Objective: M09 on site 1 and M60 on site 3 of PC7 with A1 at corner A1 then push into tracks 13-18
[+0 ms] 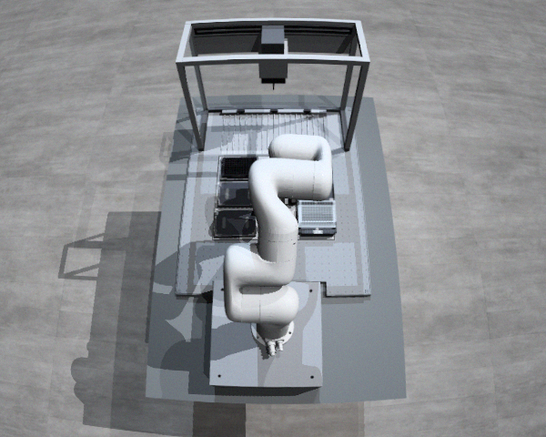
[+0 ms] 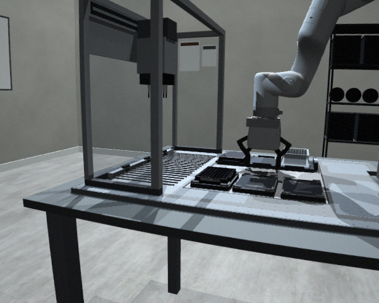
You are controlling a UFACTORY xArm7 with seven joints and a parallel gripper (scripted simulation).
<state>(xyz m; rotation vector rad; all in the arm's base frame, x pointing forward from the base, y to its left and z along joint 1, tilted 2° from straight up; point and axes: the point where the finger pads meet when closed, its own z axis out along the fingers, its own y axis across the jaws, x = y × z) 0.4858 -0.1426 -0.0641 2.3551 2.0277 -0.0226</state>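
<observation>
Nearest in the exterior view: dark-legged counter (image 2: 196, 225) with a light perforated deck plate on top.

On the deck near edge, the nest row stands beside the apron, long axis parallel to the counter's front edge. Three nests in a row. The nest closest to the rails holds a dark, finely gridded plate (image 2: 215, 174); the middle (image 2: 255, 182) and far-right (image 2: 303, 189) nests look like flat dark pads. Can't tell from these views which end of carrier PC7 has the handle. In the top view the nest row sits left of the arm, partly under its links, with the gridded plate (image 1: 237, 167) at the rail end.

Behind the nests: the tool (image 2: 262, 161), over the middle of the carrier, pointing straight down, fingers fully apart, the carrier between them. Tips are low, around the middle of the carrier; contact not resolvable.

Carrier: a low dark plate (image 2: 232, 155) on the rail side, and a pale block with a well grid (image 2: 295, 156) on the other side of the tool. The same pale block (image 1: 316, 215) shows right of the arm in the top view. Labels unreadable.

Further left: loading rails (image 2: 170, 166), a bank of parallel dark tracks, no carrier in them. Grey instrument frame (image 2: 156, 98) stands over them with a dark head (image 2: 156, 52) hanging from the top beam.

Far back: dark shelf rack (image 2: 330, 98) against the wall.
</observation>
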